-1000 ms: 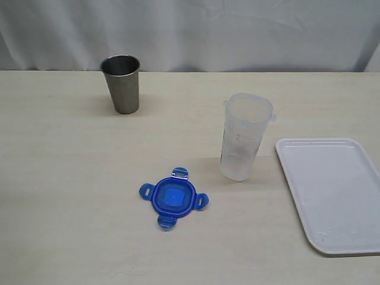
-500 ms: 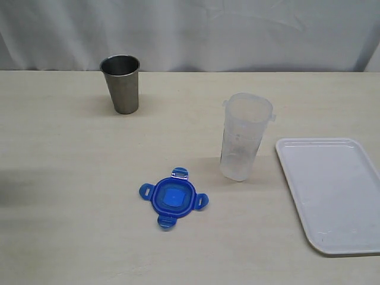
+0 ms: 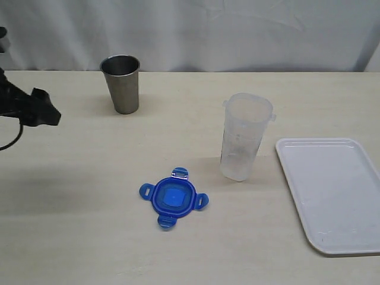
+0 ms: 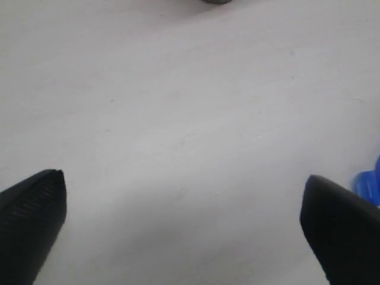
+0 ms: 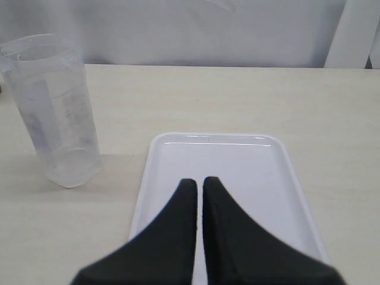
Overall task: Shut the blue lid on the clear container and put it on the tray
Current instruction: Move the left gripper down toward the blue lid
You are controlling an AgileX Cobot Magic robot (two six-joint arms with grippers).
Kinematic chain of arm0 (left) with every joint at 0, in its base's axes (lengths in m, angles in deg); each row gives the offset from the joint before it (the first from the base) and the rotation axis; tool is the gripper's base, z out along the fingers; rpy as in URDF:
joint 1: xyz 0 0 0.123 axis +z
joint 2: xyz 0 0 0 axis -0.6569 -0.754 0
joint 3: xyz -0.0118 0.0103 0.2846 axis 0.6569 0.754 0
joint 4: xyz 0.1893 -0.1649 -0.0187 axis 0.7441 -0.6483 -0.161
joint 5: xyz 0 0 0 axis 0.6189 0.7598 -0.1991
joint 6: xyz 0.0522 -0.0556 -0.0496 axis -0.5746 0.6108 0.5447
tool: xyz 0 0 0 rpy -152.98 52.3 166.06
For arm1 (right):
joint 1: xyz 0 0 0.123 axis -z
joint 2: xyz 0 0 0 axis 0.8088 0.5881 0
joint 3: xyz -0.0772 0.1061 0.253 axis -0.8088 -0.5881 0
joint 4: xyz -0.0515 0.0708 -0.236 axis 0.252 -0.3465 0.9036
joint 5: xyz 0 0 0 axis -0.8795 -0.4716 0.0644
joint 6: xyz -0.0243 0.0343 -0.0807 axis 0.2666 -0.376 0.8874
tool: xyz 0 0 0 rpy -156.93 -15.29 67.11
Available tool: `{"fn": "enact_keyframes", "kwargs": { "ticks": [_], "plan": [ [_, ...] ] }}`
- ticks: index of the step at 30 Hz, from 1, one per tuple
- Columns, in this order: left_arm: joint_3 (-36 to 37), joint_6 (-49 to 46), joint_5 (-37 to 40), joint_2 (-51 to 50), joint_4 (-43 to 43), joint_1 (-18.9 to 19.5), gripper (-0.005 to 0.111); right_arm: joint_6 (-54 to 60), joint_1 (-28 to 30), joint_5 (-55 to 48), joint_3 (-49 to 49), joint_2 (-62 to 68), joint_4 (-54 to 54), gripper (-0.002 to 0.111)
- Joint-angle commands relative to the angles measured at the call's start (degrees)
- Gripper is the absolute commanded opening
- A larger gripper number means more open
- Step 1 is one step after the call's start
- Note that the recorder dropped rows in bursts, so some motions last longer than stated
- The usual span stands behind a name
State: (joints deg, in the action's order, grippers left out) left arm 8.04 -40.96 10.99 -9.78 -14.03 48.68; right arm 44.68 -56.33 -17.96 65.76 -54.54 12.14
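While my left claw [image 3: 46,111] gapes wide at frame left and my right claw [image 5: 199,181] sits closed, the blue lid [image 3: 173,198] lies flat at lower centre, so a shallow pinch could skid it into the upright clear container [image 3: 244,136].

Prob. lab test bench: pale tabletop [image 3: 71,237] w/ white cloth backdrop [image 3: 249,35].

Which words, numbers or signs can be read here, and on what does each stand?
No text can be read.
Lid: pale square at its centre, too small to read.
Container: faint marks on its wall, too blurred to read.
Cup and tray: no marks visible.
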Motion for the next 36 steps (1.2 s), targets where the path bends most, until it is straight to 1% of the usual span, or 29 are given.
{"fn": "enact_keyframes", "kwargs": {
  "ticks": [1, 6, 10, 13, 15, 18, 20, 25, 28, 29, 36],
  "plan": [
    [0.0, -1.7, -5.8, -0.6, -0.6, -6.2, 0.103, 0.0, 0.2, 0.3, -0.2, -0.3, -0.1, 0.004],
    [0.0, -1.9, -13.5, -1.3, -0.6, -12.7, 0.103, 0.0, 0.2, 0.3, -0.2, -0.3, -0.1, 0.004],
    [0.0, -1.9, -17.3, -2.9, -0.6, -17.8, 0.103, 0.0, 0.2, 0.3, -0.2, -0.3, -0.1, 0.004],
    [0.0, -2.1, -20.3, -4.2, 0.6, -20.6, 0.103, 0.0, 0.2, 0.3, -0.2, -0.3, -0.1, 0.004],
    [0.0, -2.1, -21.6, -4.8, 0.8, -21.8, 0.103, 0.0, 0.2, 0.3, -0.2, -0.3, -0.1, 0.004],
    [0.0, -1.9, -21.7, -5.7, -0.6, -22.7, 0.102, 0.0, 0.2, 0.3, -0.2, -0.3, -0.1, 0.004],
    [0.0, -1.3, -20.2, -6.3, -2.5, -23.0, 0.102, 0.0, 0.2, 0.3, -0.2, -0.3, -0.1, 0.004],
    [0.0, -0.6, -11.6, -8.8, -9.6, -23.0, 0.102, 0.0, 0.2, 0.3, -0.2, -0.3, -0.1, 0.004],
    [0.0, 3.9, -7.4, -10.8, -14.3, -23.0, 0.102, 0.0, 0.2, 0.3, -0.2, -0.3, -0.1, 0.004],
    [0.0, 3.9, -6.4, -11.7, -15.3, -23.0, 0.102, 0.0, 0.2, 0.3, -0.2, -0.3, -0.1, 0.004],
    [0.0, 3.9, -7.1, -18.2, -15.6, -23.0, 0.102, 0.0, 0.2, 0.3, -0.2, -0.3, -0.1, 0.004]
  ]
}}
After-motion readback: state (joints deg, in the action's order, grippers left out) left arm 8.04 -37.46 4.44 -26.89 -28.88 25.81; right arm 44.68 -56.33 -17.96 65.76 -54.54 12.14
